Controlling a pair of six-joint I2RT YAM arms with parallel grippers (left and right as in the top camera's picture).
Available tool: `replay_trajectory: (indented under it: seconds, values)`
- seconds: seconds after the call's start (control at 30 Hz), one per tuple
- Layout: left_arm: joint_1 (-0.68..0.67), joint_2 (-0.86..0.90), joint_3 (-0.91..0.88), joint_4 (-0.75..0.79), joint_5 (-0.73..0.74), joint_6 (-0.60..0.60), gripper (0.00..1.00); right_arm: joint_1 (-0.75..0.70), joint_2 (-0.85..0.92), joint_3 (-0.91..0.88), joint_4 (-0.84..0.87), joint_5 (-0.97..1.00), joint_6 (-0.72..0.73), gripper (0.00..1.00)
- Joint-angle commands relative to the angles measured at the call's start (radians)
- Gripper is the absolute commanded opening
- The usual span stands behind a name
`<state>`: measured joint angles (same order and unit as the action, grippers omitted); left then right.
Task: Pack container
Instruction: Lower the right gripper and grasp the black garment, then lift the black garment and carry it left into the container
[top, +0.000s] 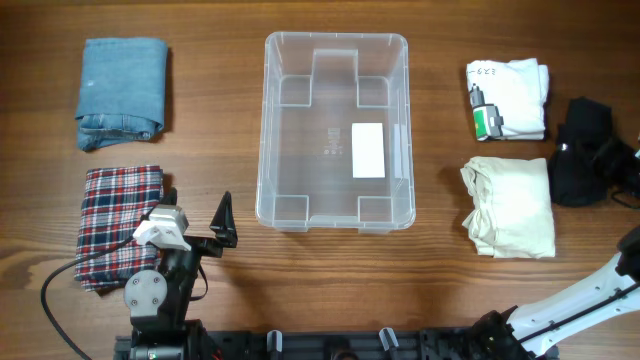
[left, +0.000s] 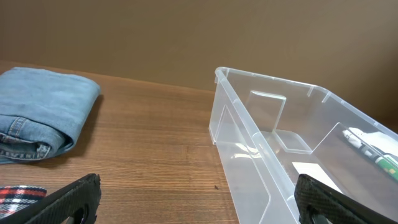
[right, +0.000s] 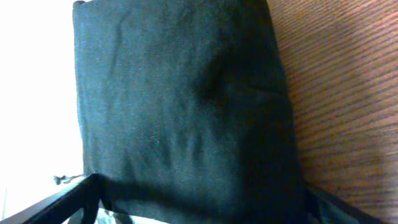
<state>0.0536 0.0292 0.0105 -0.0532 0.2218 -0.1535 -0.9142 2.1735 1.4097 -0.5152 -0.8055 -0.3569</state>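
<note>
The container (top: 336, 37) is a clear plastic bin in the middle of the table, with only its white label (top: 369, 150) showing inside. In the left wrist view its near wall (left: 245, 134) rises at the right. My left gripper (top: 197, 206) (left: 196, 186) stands open high over bare wood, between the plaid shirt and the bin's front left corner. My right gripper (top: 610, 165) (right: 205, 202) is down over a folded black garment (top: 575, 150) (right: 180, 93) at the far right. Its jaws stand wide, one on each side of the cloth.
Folded jeans (top: 122, 92) (left: 37, 118) lie at the back left, and a plaid shirt (top: 118, 225) lies in front of them beside the left arm. Right of the bin lie a white garment (top: 508, 98) and a cream one (top: 510, 205).
</note>
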Motion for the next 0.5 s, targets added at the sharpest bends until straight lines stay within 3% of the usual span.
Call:
replay_trajectory:
  seconds: [0.0, 0.07, 0.27, 0.47]
  values:
    - [0.006, -0.002, -0.005, -0.004, -0.01, 0.019, 1.0, 0.011, 0.056, -0.008, -0.013, 0.004, -0.005, 0.7]
    - [0.006, -0.002, -0.005, -0.004, -0.01, 0.019, 1.0, 0.011, 0.056, -0.008, -0.012, 0.004, 0.009, 0.5]
    - [0.006, -0.002, -0.005, -0.004, -0.01, 0.019, 1.0, 0.006, 0.055, 0.001, 0.017, -0.004, 0.161, 0.18]
    - [0.006, -0.002, -0.005, -0.004, -0.01, 0.019, 1.0, 0.0, 0.027, 0.057, 0.005, -0.083, 0.295, 0.1]
